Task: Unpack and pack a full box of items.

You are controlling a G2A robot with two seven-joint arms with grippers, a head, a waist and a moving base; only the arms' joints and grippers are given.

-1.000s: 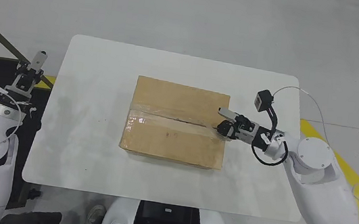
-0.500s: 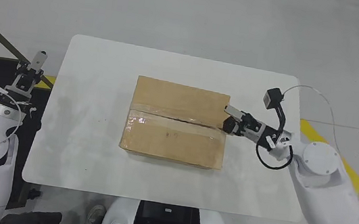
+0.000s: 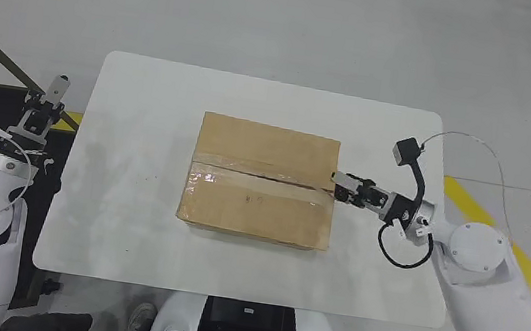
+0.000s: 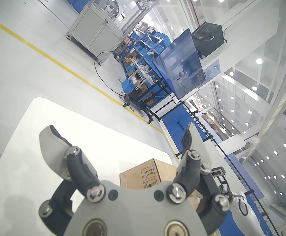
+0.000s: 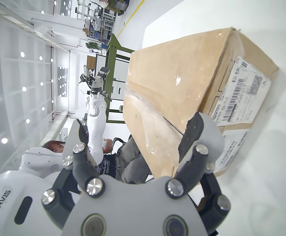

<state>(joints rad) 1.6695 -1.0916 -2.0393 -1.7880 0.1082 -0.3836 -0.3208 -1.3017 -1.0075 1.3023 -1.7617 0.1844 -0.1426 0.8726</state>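
Right end effector (image 3: 341,184) spread beside closed, taped cardboard box (image 3: 262,179).

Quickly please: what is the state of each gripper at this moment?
Left gripper: open, holding nothing.
Right gripper: open, holding nothing, at the end of the cardboard box.

Left end effector (image 4: 120,130) splayed, raised; right end effector (image 5: 136,124) splayed, horizontal.
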